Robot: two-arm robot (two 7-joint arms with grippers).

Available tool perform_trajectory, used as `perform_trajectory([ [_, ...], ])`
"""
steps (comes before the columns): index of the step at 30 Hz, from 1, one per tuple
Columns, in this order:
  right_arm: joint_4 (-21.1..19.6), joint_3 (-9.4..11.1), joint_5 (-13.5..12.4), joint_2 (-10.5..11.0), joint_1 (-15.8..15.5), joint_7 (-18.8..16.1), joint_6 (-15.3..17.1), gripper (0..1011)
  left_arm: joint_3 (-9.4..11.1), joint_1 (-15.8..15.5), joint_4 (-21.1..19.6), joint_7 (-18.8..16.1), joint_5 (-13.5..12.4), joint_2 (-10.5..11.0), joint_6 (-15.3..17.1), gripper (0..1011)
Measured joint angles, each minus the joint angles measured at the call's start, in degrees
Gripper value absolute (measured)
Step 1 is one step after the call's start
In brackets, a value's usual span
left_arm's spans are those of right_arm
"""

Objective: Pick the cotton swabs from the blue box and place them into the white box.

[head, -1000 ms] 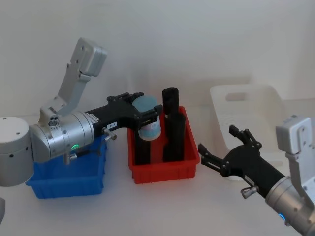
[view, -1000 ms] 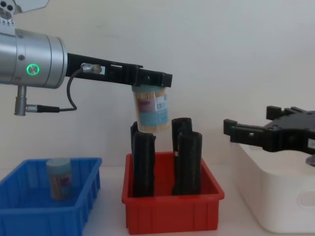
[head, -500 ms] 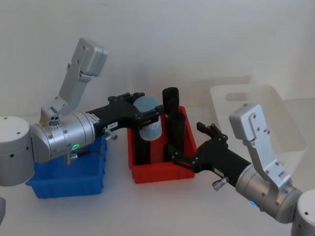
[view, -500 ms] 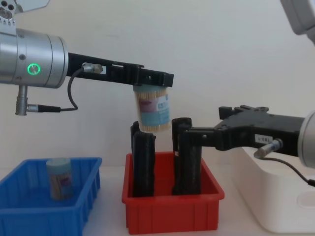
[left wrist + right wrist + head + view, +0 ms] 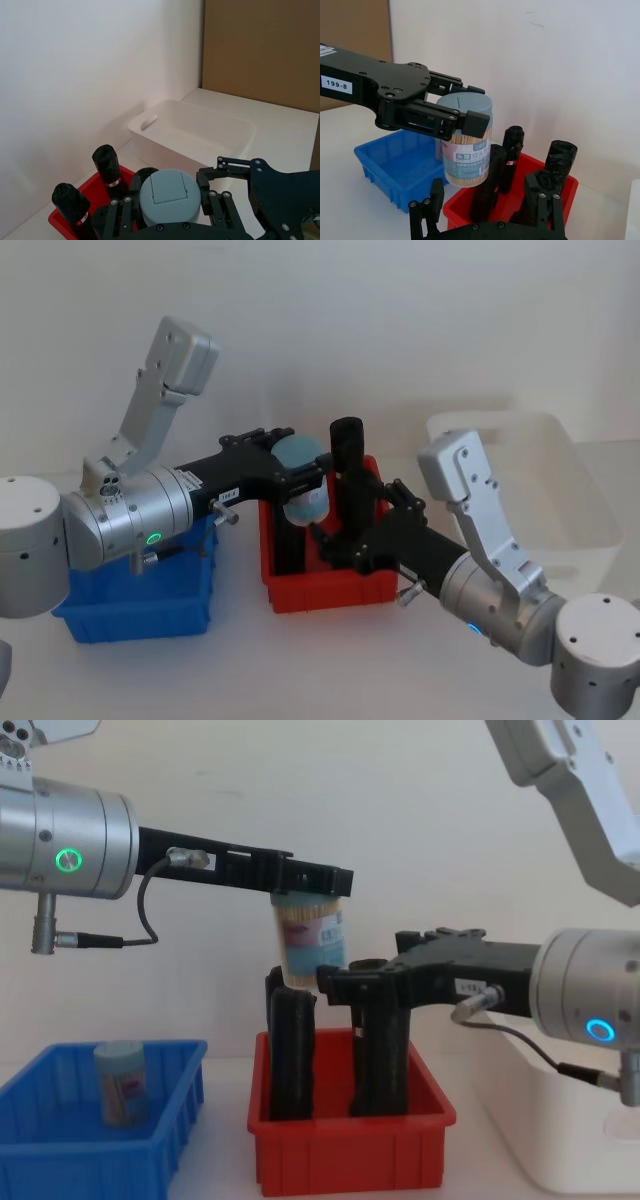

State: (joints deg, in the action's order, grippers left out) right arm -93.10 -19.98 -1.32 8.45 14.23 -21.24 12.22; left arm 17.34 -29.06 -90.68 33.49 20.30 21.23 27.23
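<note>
Now, mid-transfer: the left gripper (image 5: 300,478) is clamped on one jar of cotton swabs (image 5: 306,504), held in the air at the centre of the head view above the red bin (image 5: 335,592) and its black upright objects (image 5: 346,445). The right gripper (image 5: 330,980) sits just below and beside that jar, fingers spread apart. It looks like a handover is setting up. A second jar (image 5: 122,1082) stands in the blue box (image 5: 60,1160) at the chest view's lower left. The white box (image 5: 500,422), at right in the head view, holds no jar as far as I can see. So nothing is delivered yet, and two jars are left to go.
</note>
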Motion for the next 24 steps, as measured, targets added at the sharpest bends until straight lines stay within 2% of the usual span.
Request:
perform_trajectory([
  [17, 5.8, -0.9, -0.6, -3.5, 4.9, -2.0, -0.6, 1002, 0.0, 0.0, 0.0, 0.0, 0.0, 0.0, 0.0, 670],
  [22, 7.6, -1.0, -1.0, -4.3, 6.1, -2.5, -1.1, 929, 0.0, 0.0, 0.0, 0.0, 0.0, 0.0, 0.0, 670],
  [24, 8.4, -1.1, -1.3, -4.6, 6.7, -2.7, -1.3, 863, 0.0, 0.0, 0.0, 0.0, 0.0, 0.0, 0.0, 670],
])
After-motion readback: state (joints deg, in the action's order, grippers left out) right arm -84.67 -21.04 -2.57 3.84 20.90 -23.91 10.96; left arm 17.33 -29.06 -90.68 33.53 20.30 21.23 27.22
